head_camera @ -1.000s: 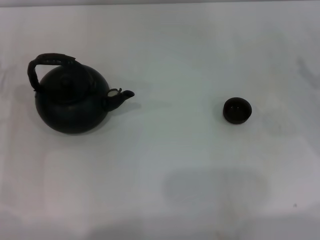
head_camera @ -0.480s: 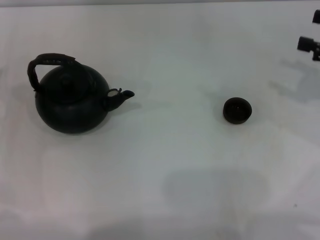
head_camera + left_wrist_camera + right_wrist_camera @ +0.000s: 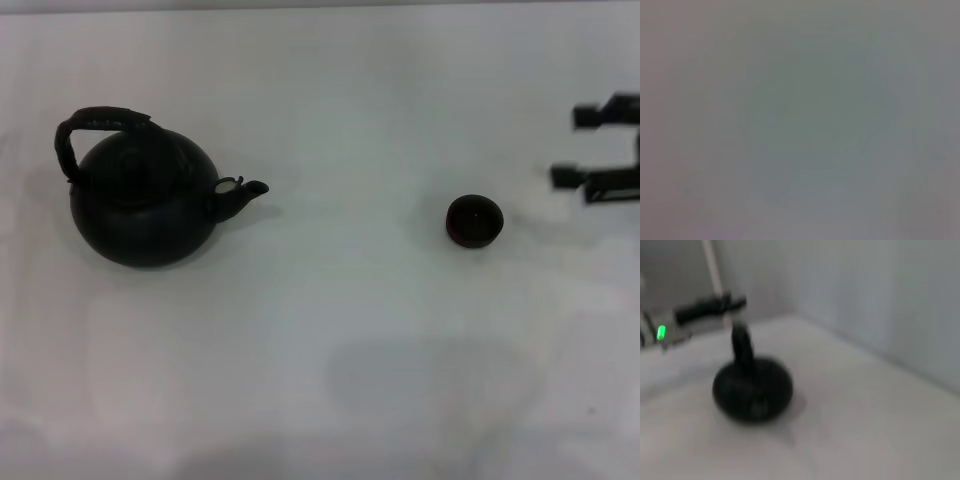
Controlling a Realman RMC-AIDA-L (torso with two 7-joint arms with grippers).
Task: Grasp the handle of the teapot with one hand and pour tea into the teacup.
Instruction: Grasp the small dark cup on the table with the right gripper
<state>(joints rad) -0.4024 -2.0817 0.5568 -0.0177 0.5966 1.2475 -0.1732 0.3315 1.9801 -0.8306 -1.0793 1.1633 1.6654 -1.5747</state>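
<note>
The black teapot (image 3: 145, 205) stands on the left of the white table, spout (image 3: 245, 192) pointing right. Its arched handle (image 3: 95, 125) rises over the lid. The small dark teacup (image 3: 474, 221) stands to the right of centre. My right gripper (image 3: 578, 147) comes in from the right edge, open and empty, just right of and beyond the teacup. The right wrist view shows the teapot (image 3: 752, 387) and its handle (image 3: 741, 345), blurred. A dark part of the left arm (image 3: 705, 307) with a green light shows beyond it. The left wrist view shows only blank grey.
The white table (image 3: 350, 330) runs between teapot and teacup with a wide gap between them. A pale wall (image 3: 865, 300) stands behind the table in the right wrist view.
My right gripper has come in from the right edge and moved left and down toward the teacup. The teapot and the teacup have not moved.
</note>
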